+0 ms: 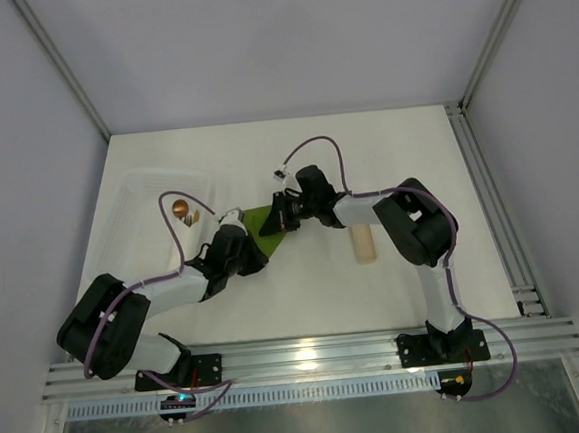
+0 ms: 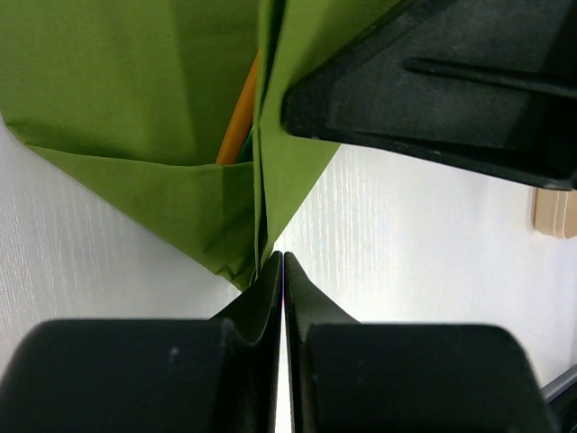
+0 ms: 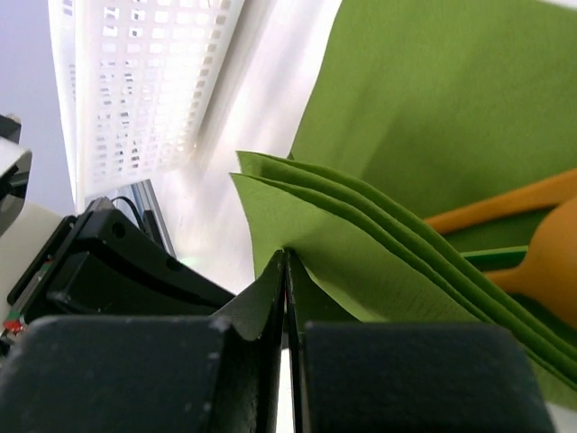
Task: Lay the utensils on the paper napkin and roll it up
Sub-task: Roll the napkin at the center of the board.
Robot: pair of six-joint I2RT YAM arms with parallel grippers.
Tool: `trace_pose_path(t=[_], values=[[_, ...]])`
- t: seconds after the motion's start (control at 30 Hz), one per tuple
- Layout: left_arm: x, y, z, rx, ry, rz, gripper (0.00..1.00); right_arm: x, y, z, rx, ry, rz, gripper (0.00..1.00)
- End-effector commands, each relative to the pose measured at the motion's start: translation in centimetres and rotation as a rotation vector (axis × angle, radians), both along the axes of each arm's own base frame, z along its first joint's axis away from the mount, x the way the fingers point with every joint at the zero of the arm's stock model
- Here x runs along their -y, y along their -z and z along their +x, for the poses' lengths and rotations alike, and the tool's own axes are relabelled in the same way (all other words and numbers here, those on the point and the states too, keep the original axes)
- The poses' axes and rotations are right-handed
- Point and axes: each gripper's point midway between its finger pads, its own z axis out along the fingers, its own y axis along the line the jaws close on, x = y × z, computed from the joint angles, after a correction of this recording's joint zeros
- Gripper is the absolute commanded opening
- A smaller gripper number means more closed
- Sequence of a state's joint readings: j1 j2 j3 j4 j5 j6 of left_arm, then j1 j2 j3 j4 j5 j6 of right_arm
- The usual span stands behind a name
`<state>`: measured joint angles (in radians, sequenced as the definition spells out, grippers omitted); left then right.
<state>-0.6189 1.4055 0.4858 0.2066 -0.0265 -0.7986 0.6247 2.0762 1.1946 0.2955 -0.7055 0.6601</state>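
The green napkin lies near the middle of the counter, just beside the clear tray at the left edge. It is partly folded over an orange utensil. The left pincer is closed tight, with a folded napkin edge caught at its tips. The right pincer is closed too, nipping a corner of the stacked layers (the 2 pincers sit close together). A beige block lies to the napkin's right.
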Motion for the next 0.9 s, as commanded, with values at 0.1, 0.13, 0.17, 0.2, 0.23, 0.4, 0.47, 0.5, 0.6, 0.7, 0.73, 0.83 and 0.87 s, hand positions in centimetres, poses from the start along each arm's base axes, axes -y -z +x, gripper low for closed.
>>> trace_pose_path(t=[0.1,0.13,0.17,0.2,0.23,0.4,0.47,0.5,0.6,0.7,0.73,0.83,0.87], values=[[0.2,-2.1,1.4,0.062,-0.004,-0.012,0.00,-2.5,-2.2,2.0,0.066,-0.004,0.084,0.04],[0.2,-2.1,1.3,0.064,-0.004,-0.009,0.00,-2.7,-1.8,2.1,0.062,-0.001,0.079,0.04],[0.1,-2.1,1.3,0.062,-0.004,-0.006,0.00,-2.9,-1.6,2.1,0.058,0.001,0.071,0.04],[0.0,-2.4,1.3,0.068,-0.007,-0.008,0.00,-2.9,-1.3,2.2,0.056,0.014,0.062,0.04],[0.0,-2.6,1.4,0.074,-0.011,-0.007,0.00,-3.0,-1.0,2.3,0.055,0.016,0.059,0.04],[-0.5,-3.9,1.7,0.083,-0.023,0.026,0.00,-3.5,0.0,2.4,0.046,0.041,0.040,0.04],[-0.7,-4.3,1.8,0.084,-0.031,0.040,0.00,-3.7,0.6,2.5,0.036,0.052,0.035,0.04],[-1.0,-4.3,1.7,0.077,-0.034,0.054,0.00,-3.7,0.7,2.5,0.035,0.058,0.031,0.04],[-2.3,-5.7,1.8,0.090,-0.075,0.100,0.00,-3.5,1.6,2.5,0.030,0.078,0.011,0.04],[-4.1,-7.7,2.7,0.125,-0.156,0.164,0.00,-3.3,2.2,2.6,0.031,0.100,-0.004,0.04],[-5.0,-7.9,2.1,0.105,-0.173,0.202,0.00,-3.0,2.8,2.6,0.023,0.105,-0.019,0.04],[-6.2,-9.3,2.0,0.110,-0.203,0.251,0.00,-2.5,4.0,2.6,0.010,0.121,-0.072,0.04],[-6.4,-9.8,1.9,0.120,-0.205,0.254,0.00,-2.4,4.3,2.7,0.010,0.127,-0.094,0.04]])
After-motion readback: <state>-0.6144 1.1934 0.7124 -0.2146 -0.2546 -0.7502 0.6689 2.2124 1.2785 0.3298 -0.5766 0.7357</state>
